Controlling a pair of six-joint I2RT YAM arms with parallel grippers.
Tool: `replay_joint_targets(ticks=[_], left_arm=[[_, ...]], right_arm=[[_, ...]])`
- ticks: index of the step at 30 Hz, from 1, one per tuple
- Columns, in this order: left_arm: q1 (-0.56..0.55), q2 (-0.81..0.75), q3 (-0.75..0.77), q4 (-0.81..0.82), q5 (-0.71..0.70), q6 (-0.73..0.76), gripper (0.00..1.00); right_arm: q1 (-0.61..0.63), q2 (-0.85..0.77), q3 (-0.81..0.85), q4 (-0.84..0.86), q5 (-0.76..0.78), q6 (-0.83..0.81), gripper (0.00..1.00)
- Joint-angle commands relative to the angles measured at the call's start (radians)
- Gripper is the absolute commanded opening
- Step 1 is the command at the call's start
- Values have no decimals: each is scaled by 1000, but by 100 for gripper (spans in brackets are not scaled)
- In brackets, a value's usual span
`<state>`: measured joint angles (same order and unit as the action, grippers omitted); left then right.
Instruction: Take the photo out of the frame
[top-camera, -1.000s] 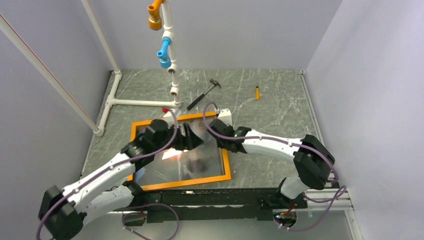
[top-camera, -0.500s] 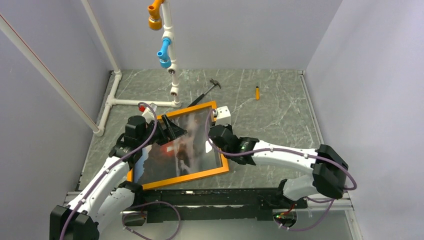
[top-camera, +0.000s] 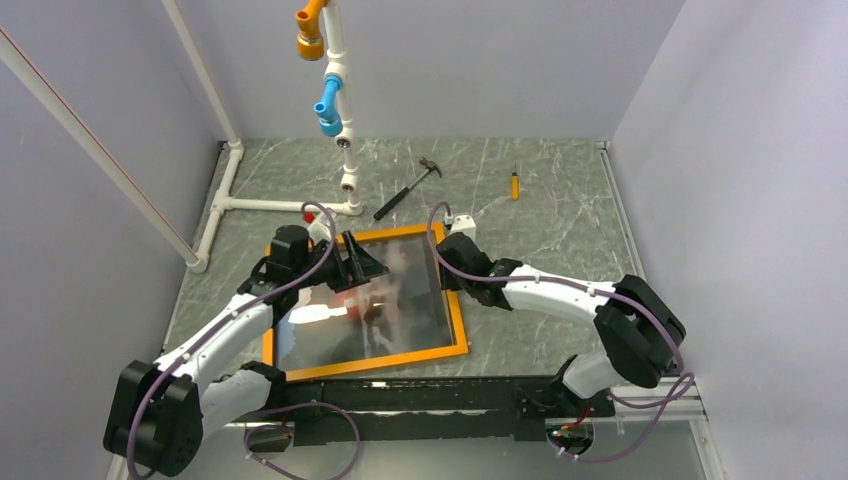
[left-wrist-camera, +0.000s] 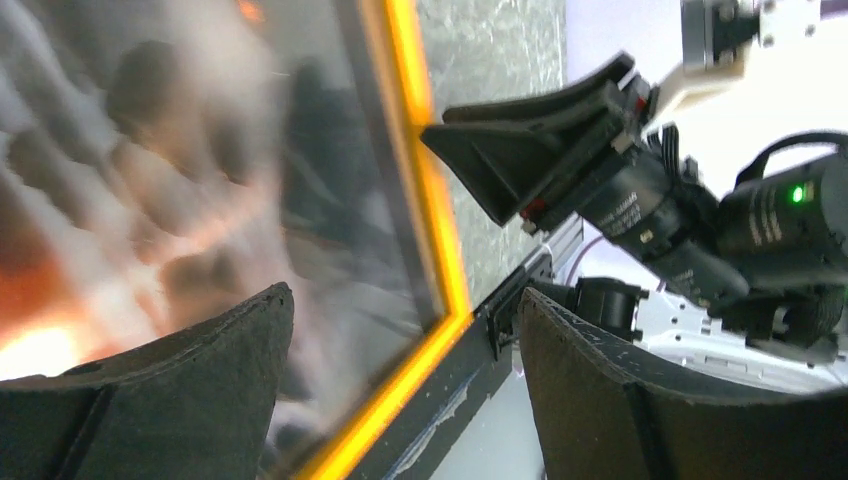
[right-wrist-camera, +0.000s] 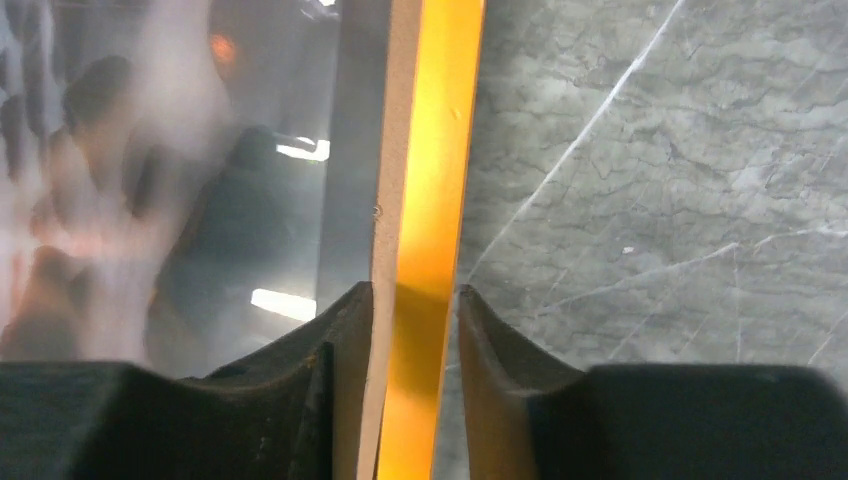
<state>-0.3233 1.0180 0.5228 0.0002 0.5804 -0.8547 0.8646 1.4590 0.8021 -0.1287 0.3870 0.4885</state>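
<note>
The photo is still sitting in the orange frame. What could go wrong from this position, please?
1. The right gripper loosely straddles the thin orange rectangular frame on one side bar only, so the large frame may twist or slip.
2. The left gripper is open over the large dark glossy photo; its fingers might scrape the print rather than free it.
3. The dark-handled hammer lies near the frame's far edge and could be knocked.

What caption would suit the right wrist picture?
Right gripper loosely straddles the orange frame, photo to one side, marbled table to the other.
</note>
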Motion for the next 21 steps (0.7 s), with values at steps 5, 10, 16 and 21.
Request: replay_joint_targets(ticks=[5,10,16,21], left_arm=[[-194,23,61,-35,-93,128,89],[-251,43,58,-35,-122,122,87],[-339,141,49,124,-134,23,79],[-388,243,74,221,-126,-36,73]], right_arm=[[-61,-21,40,-123,-221,58,63],[-99,-62,-6,-165,-291,68,61],[-100,-56,-83,-77,-327,24,31],[-100,31,-57,-70,-276,26,41]])
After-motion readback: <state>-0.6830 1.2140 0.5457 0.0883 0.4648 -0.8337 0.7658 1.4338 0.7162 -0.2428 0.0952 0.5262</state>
